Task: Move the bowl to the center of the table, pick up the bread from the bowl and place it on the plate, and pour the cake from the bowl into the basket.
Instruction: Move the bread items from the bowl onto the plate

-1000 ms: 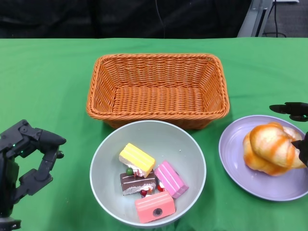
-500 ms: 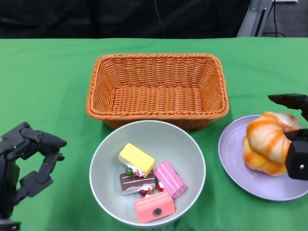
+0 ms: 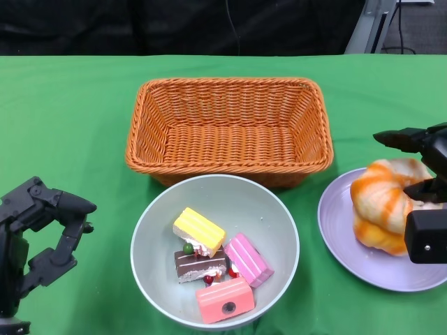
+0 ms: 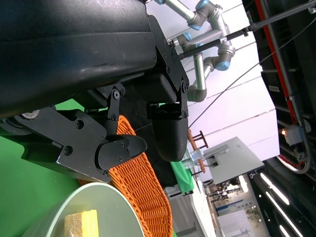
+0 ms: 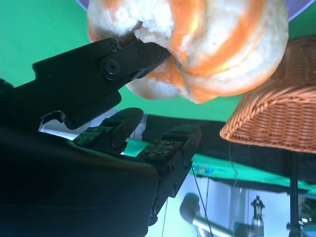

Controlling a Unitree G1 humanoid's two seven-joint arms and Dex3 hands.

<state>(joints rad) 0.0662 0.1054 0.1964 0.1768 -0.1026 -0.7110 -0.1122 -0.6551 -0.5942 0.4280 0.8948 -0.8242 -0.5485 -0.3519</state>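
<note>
The grey bowl [image 3: 150,230] sits at the table's front centre with several small cakes in it: yellow [image 3: 199,230], pink [image 3: 248,259], chocolate [image 3: 199,265] and salmon [image 3: 225,300]. The orange-glazed bread [image 3: 380,202] lies on the purple plate [image 3: 342,230] at the right. My right hand [image 3: 427,234] is open at the bread. In the right wrist view one finger touches the bread [image 5: 217,44], while the other fingers [image 5: 170,145] stand apart from it. My left hand [image 3: 35,237] hangs at the lower left, fingers closed and holding nothing. The wicker basket [image 3: 230,82] stands behind the bowl.
Green cloth covers the table. The bowl's far rim nearly touches the basket's front wall [image 3: 230,171]. Bare cloth lies between my left hand and the bowl. The left wrist view shows the bowl's rim [image 4: 79,207] and the basket [image 4: 138,192] beyond my fingers.
My right hand has come further into the picture from the right edge. The bread has shifted slightly left and tilted on the plate. Left hand, bowl and basket are unmoved.
</note>
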